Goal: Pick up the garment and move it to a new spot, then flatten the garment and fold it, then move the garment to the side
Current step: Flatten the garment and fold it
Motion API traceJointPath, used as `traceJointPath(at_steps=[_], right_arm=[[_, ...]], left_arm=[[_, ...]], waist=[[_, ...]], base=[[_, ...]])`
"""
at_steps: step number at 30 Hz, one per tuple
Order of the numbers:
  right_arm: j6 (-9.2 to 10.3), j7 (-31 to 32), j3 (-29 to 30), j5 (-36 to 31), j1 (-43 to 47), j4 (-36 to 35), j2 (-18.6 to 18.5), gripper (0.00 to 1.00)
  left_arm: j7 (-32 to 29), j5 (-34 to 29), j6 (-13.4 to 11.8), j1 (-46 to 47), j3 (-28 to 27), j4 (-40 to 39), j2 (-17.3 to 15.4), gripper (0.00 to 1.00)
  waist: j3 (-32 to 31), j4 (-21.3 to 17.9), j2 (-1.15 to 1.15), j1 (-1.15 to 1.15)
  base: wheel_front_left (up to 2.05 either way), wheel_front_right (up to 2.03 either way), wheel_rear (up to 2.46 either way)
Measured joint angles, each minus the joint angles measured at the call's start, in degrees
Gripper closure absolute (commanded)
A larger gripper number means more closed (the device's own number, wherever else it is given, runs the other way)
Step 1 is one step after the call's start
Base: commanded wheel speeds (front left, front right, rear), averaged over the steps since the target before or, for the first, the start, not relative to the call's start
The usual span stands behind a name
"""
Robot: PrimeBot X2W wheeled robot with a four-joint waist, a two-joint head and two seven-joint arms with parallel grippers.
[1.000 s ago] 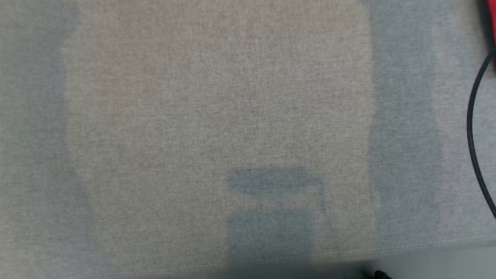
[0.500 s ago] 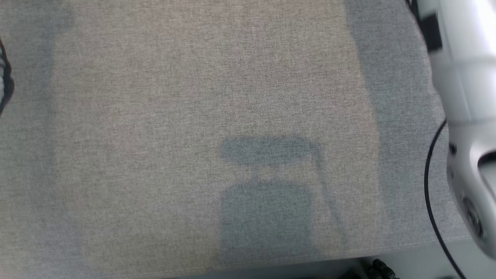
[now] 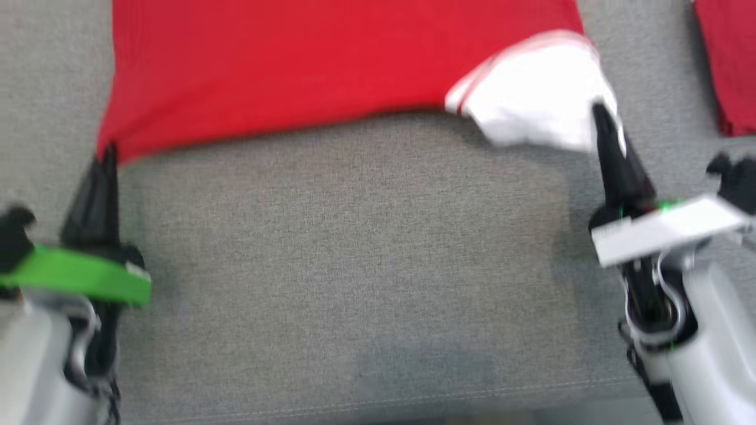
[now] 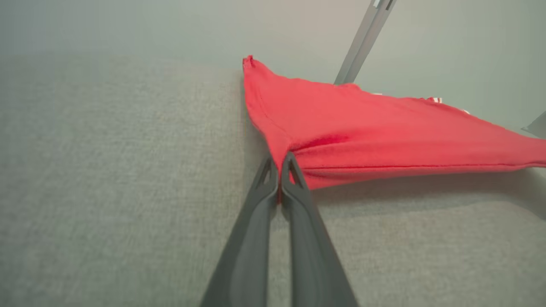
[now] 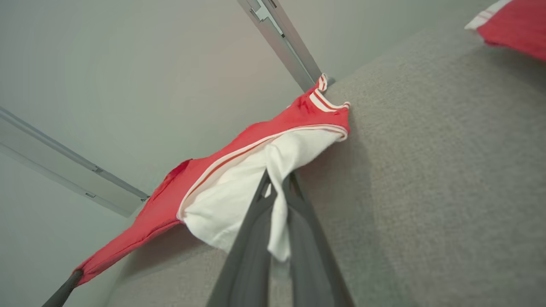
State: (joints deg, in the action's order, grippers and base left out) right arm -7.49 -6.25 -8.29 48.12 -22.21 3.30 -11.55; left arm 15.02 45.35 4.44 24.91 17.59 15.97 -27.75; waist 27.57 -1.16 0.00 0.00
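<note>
A gray cloth surface [image 3: 354,265] has a stitched near edge. At the far side is a plain pale wall [image 4: 128,25] with metal rails [image 5: 283,40]. The light is soft.

A separate red cloth [image 3: 729,65] lies on the grey woven surface [image 3: 354,265], at its right.

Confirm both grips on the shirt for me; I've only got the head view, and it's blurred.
Observer: In the left wrist view, the left gripper is shut on the red corner of the shirt.
Operator: Check the right one.
Observer: The right gripper is shut on the white panel; a flap of it drapes down between the fingers.
Operator: Say whether the near edge is off the surface.
Observer: It hangs raised beside the left gripper, with a shadow on the grey surface beneath.
</note>
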Motion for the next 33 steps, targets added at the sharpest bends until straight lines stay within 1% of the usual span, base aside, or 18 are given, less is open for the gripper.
traceJointPath(at_steps=[2, 3, 6, 8, 11, 13, 16, 17, 20, 23, 27, 28, 33], right_arm=[[0.0, 1.3, 1.2, 0.6, 6.5, -2.8, 1.2, 1.0], [0.0, 2.0, 1.4, 0.6, 9.6, -4.0, 1.4, 1.0], [0.0, 3.7, 1.5, 0.6, 17.6, -6.4, 1.2, 1.0], [0.0, 4.0, 2.7, 1.1, 22.2, -7.5, 1.2, 1.0], [0.0, 4.1, 4.5, 1.5, 28.6, -9.2, 1.3, 1.0], [0.0, 4.1, 5.5, 1.9, 31.8, -10.4, 1.6, 1.0], [0.0, 4.4, 6.5, 2.5, 33.6, -11.8, 2.3, 1.0], [0.0, 4.7, 7.0, 3.0, 33.5, -12.2, 2.7, 1.0], [0.0, 5.5, 8.4, 2.9, 31.3, -11.9, 2.8, 1.0], [0.0, 6.3, 9.8, 1.4, 27.1, -10.9, 2.8, 1.0], [0.0, 8.7, 9.1, -0.2, 21.4, -9.9, 2.9, 1.0], [0.0, 8.7, 9.1, -0.2, 21.4, -9.9, 2.9, 1.0], [0.0, 12.4, 7.4, -2.7, 13.4, -6.5, 3.2, 1.0]], left_arm=[[0.0, 0.4, -1.5, -7.2, -1.2, -4.1, 0.9, 1.0], [0.0, 0.4, -2.6, -10.9, -1.6, -6.3, 1.4, 1.0], [0.0, 1.9, -5.4, -21.7, -2.7, -12.5, 3.9, 1.0], [0.0, 2.1, -7.3, -28.0, -2.5, -16.0, 5.3, 1.0], [-0.1, 2.2, -9.8, -35.2, -0.8, -20.5, 7.2, 1.0], [-0.3, 2.7, -11.5, -37.9, -0.5, -22.9, 8.3, 1.0], [-1.4, 3.5, -13.7, -39.2, -0.7, -25.1, 8.4, 1.0], [-2.2, 3.4, -14.4, -39.3, -0.6, -25.5, 8.2, 1.0], [-5.2, 2.9, -15.6, -37.8, -0.4, -27.0, 6.7, 1.0], [-8.7, 1.4, -16.5, -33.9, -0.5, -28.6, 4.4, 1.0], [-13.0, 1.0, -17.3, -29.0, -1.0, -29.9, 1.7, 1.0], [-13.0, 1.0, -17.3, -29.0, -1.0, -29.9, 1.7, 1.0], [-17.3, 1.2, -17.6, -23.5, -1.2, -28.8, 0.1, 1.0]], waist=[[-2.1, -0.3, 0.0, 0.0], [-3.1, -0.4, 0.0, 0.0], [-5.9, -1.0, 0.0, 0.0], [-7.5, -1.4, 0.0, 0.0], [-9.5, -1.9, 0.0, 0.0], [-10.4, -2.0, 0.0, 0.0], [-10.8, -1.8, 0.0, 0.0], [-10.7, -1.7, 0.0, 0.0], [-9.9, -1.4, 0.0, 0.0], [-8.7, -1.0, 0.0, 0.0], [-6.9, -0.8, 0.0, 0.0], [-6.9, -0.8, 0.0, 0.0], [-5.2, -0.6, 0.0, 0.0]], base=[[0.0, 0.0, 0.0], [0.0, 0.0, 0.0], [0.0, 0.0, 0.0], [0.0, 0.0, 0.0], [0.0, 0.0, 0.0], [0.0, 0.0, 0.0], [0.0, 0.0, 0.0], [0.0, 0.0, 0.0], [0.0, 0.0, 0.0], [0.0, 0.0, 0.0], [0.0, 0.0, 0.0], [0.0, 0.0, 0.0], [0.0, 0.0, 0.0]])
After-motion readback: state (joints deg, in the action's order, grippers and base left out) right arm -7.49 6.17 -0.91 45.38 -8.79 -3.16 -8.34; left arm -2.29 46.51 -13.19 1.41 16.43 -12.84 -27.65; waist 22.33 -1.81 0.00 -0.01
